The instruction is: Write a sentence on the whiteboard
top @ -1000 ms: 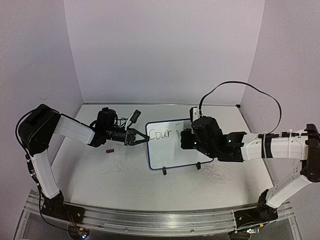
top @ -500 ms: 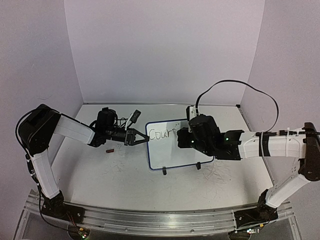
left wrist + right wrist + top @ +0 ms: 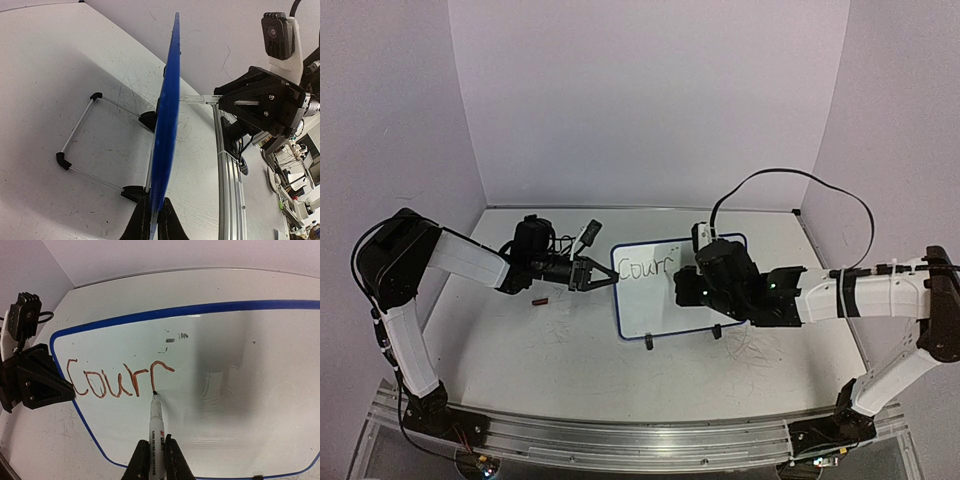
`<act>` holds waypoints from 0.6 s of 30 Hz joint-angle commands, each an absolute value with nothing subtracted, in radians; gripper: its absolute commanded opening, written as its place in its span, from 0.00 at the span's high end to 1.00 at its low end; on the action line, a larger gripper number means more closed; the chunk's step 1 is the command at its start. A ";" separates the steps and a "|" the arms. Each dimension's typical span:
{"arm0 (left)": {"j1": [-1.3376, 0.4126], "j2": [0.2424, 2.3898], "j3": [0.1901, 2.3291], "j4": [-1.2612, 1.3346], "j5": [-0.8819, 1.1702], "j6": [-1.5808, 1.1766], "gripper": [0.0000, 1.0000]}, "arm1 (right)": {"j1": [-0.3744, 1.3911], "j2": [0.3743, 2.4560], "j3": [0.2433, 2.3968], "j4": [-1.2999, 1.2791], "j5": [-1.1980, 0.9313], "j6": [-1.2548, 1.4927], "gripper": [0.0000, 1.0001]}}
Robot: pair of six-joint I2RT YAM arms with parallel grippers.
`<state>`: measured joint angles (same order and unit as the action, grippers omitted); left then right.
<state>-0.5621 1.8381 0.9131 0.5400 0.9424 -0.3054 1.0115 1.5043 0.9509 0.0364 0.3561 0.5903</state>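
Since the whiteboard [image 3: 660, 303] is propped on its stand [image 3: 62, 160] on the table [image 3: 520, 355], the left gripper [image 3: 603, 281] pinches its left edge to steady it, while the right gripper [image 3: 157, 446] clamps a marker [image 3: 155, 420], tip on the board just past "Cour". The sentence [image 3: 119, 383] looks barely started.

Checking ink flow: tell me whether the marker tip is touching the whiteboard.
Touching. The right wrist view shows the marker tip sitting on the whiteboard at the foot of the rightmost red stroke, no gap visible.

The left gripper [image 3: 608, 281] pinches the left edge of the whiteboard [image 3: 650, 306] (the sentence [image 3: 646, 268] reads "Courr").
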 commanded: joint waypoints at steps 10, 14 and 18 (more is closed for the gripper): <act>-0.566 1.800 0.916 0.507 0.979 -0.308 1.00 | 1.012 1.466 0.966 0.017 0.474 0.600 1.00; -0.566 1.798 0.914 0.505 0.979 -0.308 1.00 | 1.011 1.459 0.975 0.017 0.497 0.591 1.00; -0.566 1.798 0.916 0.504 0.979 -0.307 1.00 | 1.008 1.465 0.988 0.020 0.495 0.580 1.00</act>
<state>-0.5621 1.8378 0.9131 0.5400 0.9423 -0.3054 1.0168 1.4905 0.9465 0.0284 0.4355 0.5977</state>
